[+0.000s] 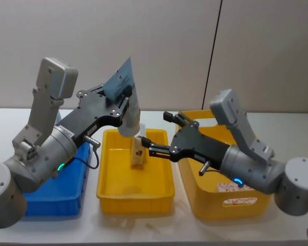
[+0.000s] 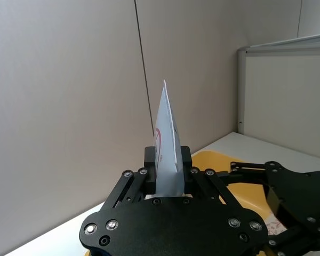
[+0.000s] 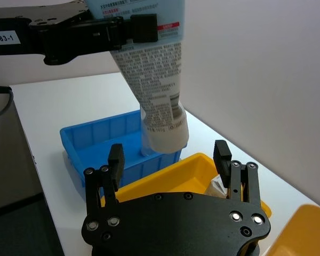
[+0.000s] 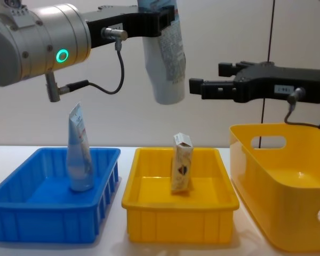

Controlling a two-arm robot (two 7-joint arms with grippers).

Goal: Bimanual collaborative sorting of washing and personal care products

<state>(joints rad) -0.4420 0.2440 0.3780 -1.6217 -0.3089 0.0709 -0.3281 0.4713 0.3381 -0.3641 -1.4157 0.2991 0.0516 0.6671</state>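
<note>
My left gripper (image 1: 124, 104) is shut on a pale blue-white tube (image 1: 127, 97) and holds it cap down, high above the middle yellow tray (image 1: 113, 192). The tube (image 4: 165, 58) hangs from the left gripper (image 4: 161, 18) near the top of the chest view. In the left wrist view the tube (image 2: 167, 152) stands between the jaws of the left gripper (image 2: 168, 166). My right gripper (image 4: 208, 77) is open, level with the tube's cap and just to its right. A speckled white carton (image 4: 181, 162) stands upright in the yellow tray, well below both grippers. A second tube (image 4: 80, 152) stands in the blue bin (image 4: 21, 213).
A large deep yellow bin (image 4: 280, 213) stands on the right of the white table. The blue bin (image 3: 90, 136) and the yellow tray (image 3: 165, 173) lie below the open right gripper (image 3: 169, 160) and the hanging tube (image 3: 157, 90). A grey wall rises behind.
</note>
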